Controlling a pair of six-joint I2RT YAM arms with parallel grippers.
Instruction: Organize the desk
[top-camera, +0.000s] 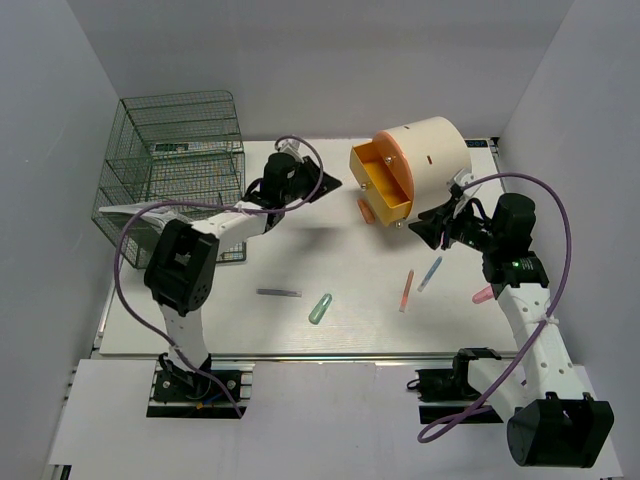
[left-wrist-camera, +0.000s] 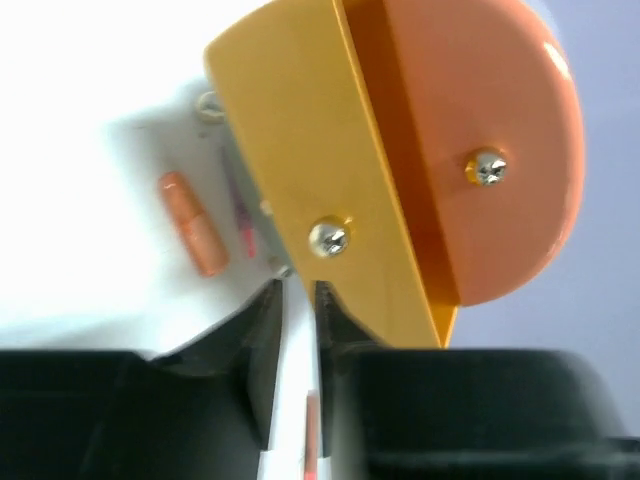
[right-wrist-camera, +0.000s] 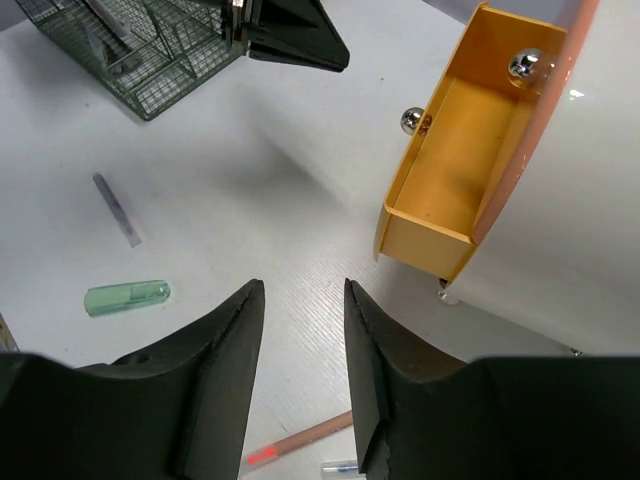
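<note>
Right gripper (right-wrist-camera: 302, 290) hung over the white table (top-camera: 300, 265), jaws apart and empty. Left gripper (left-wrist-camera: 297, 292) sat just before the open yellow drawer (left-wrist-camera: 300, 130), jaws narrowly apart, holding nothing. That table spread beneath both arms, a green tube (right-wrist-camera: 127, 297) lying on it.

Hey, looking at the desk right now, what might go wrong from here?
The left gripper sits close to the front of the open yellow drawer, so a swing might knock it. The orange capsule lies close beside that drawer, an awkward spot to reach. The green tube looks round and may roll if the open right gripper nudges it.
</note>
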